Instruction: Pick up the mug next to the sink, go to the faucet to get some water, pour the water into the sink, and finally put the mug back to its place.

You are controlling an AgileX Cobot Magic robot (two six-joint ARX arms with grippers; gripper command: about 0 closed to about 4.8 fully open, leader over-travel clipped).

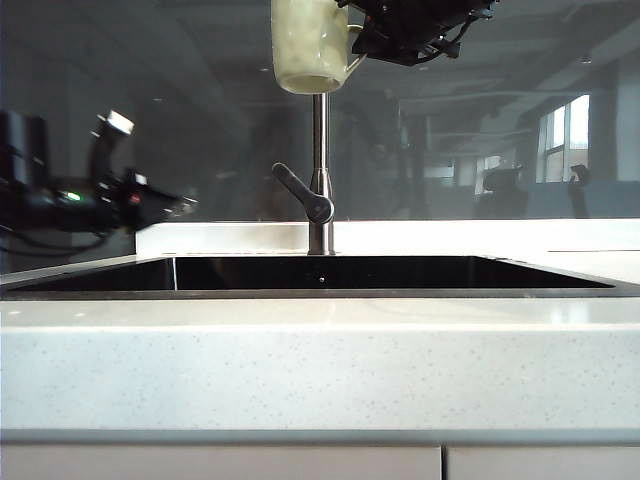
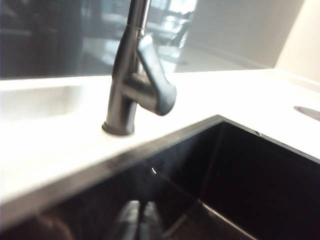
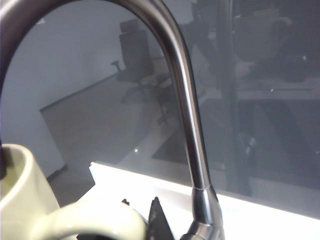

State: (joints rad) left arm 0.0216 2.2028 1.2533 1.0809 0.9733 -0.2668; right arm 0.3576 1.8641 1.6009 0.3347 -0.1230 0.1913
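Observation:
My right gripper [image 1: 365,40] holds the cream mug [image 1: 308,50] by its handle at the top of the exterior view, upright, in front of the upper part of the steel faucet [image 1: 320,170]. In the right wrist view the mug's handle [image 3: 85,220] sits between the dark fingertips [image 3: 158,220], beside the faucet's curved pipe [image 3: 187,115]. My left gripper [image 1: 185,207] hovers at the left, level with the faucet's lever [image 1: 300,190]. It is shut and empty [image 2: 141,222], over the black sink [image 2: 240,170] and pointing towards the lever [image 2: 157,87]. No water is in view.
White speckled countertop [image 1: 320,370] runs along the front of the sink [image 1: 320,272] and behind it [image 2: 60,140]. A dark glass wall [image 1: 500,120] stands right behind the faucet. A round fitting [image 2: 309,112] lies in the counter at the far side of the sink.

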